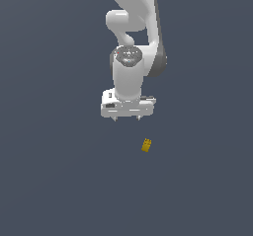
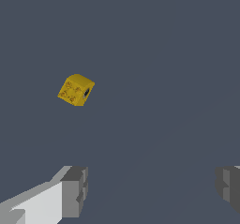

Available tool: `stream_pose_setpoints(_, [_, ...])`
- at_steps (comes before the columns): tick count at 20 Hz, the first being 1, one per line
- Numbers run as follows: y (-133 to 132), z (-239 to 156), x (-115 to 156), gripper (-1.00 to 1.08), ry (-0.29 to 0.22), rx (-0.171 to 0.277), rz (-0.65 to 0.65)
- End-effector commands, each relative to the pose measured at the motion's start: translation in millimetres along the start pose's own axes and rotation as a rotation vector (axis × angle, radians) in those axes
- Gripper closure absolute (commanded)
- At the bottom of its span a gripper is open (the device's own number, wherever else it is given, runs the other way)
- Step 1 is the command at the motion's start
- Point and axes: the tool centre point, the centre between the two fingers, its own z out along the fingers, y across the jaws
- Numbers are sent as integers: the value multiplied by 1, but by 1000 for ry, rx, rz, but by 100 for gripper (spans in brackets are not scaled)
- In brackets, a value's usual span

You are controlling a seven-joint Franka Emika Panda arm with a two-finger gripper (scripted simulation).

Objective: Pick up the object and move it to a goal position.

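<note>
The object (image 1: 146,145) is a tiny mustard-yellow blocky piece with small studs, lying on the flat grey surface. In the exterior view it sits below and slightly toward that view's right of my gripper (image 1: 127,118). My white gripper hangs above the surface with its fingers pointing down, open and empty. In the wrist view the object (image 2: 76,90) lies apart from the gripper (image 2: 152,188), beyond the left one of the two grey fingertips (image 2: 75,190), which stand wide apart.
The white arm (image 1: 134,32) rises behind the gripper in the exterior view. The plain dark grey surface (image 1: 54,171) spreads in every direction. No goal marker shows in either view.
</note>
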Motion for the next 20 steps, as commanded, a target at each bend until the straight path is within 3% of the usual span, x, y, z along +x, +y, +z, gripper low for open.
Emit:
stream_pose_setpoints(1, [0, 0, 0, -92, 0, 0, 0])
stream_pose_setpoints(9, [-21, 5, 2, -92, -19, -13, -45])
stream_pose_setpoints(20, [-24, 8, 5, -92, -17, -11, -22])
